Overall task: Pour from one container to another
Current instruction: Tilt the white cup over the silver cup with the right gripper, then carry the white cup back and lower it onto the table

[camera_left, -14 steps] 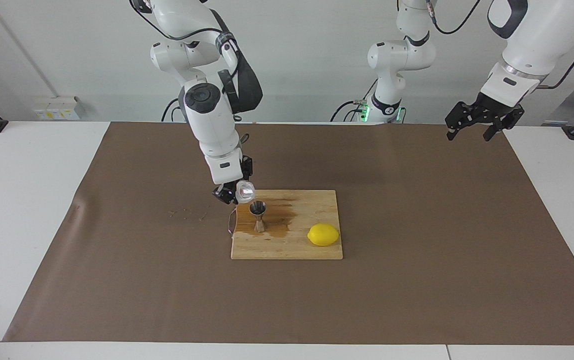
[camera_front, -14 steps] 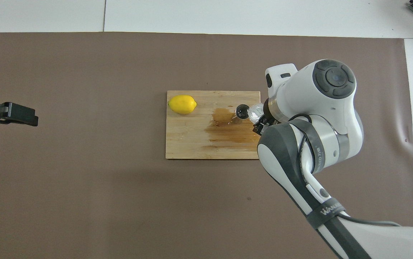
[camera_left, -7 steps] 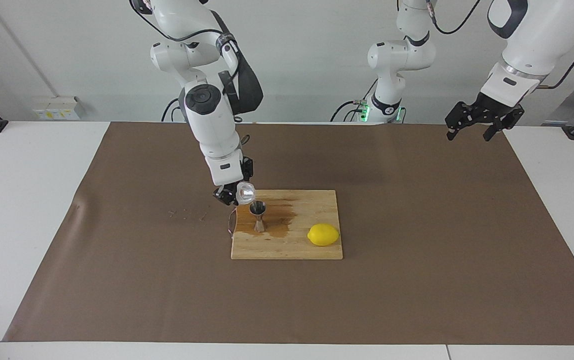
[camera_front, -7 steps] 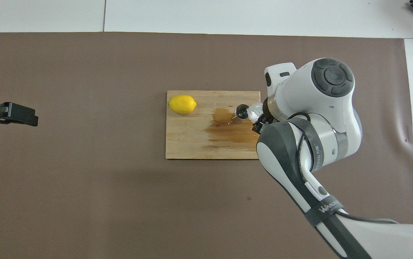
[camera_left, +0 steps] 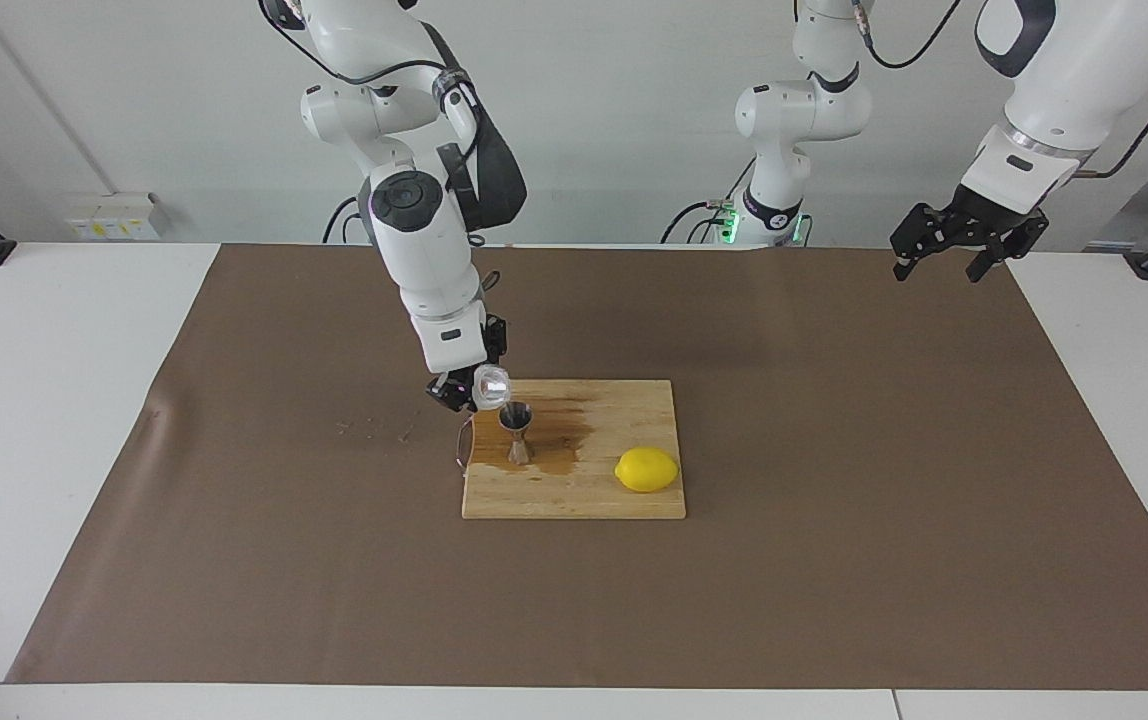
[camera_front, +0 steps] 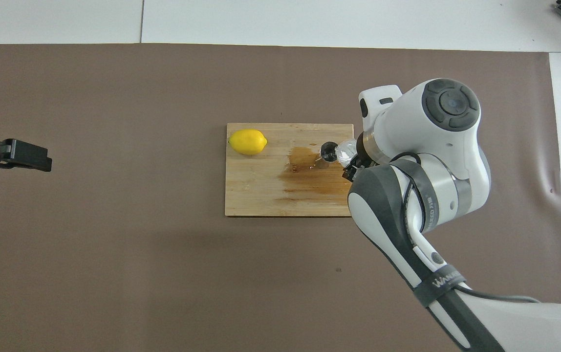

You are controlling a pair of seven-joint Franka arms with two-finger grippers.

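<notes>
The right gripper (camera_left: 458, 391) pinched the translucent plastic cup (camera_left: 491, 383), tipped over the mouth of the steel hourglass jigger (camera_left: 517, 432), which stood upright on the stained wooden board (camera_left: 574, 495) near its edge, well apart from a smooth lemon (camera_left: 647, 469). The left gripper (camera_left: 940, 245) waited, fingers spread, over bare brown mat (camera_left: 834, 560).

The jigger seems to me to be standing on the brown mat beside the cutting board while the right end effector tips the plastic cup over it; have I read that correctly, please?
Not quite. The facing view shows the jigger standing on the cutting board itself, at its stained end toward the right arm, not on the brown mat. The rest holds: the right end effector tips the plastic cup over it.
</notes>
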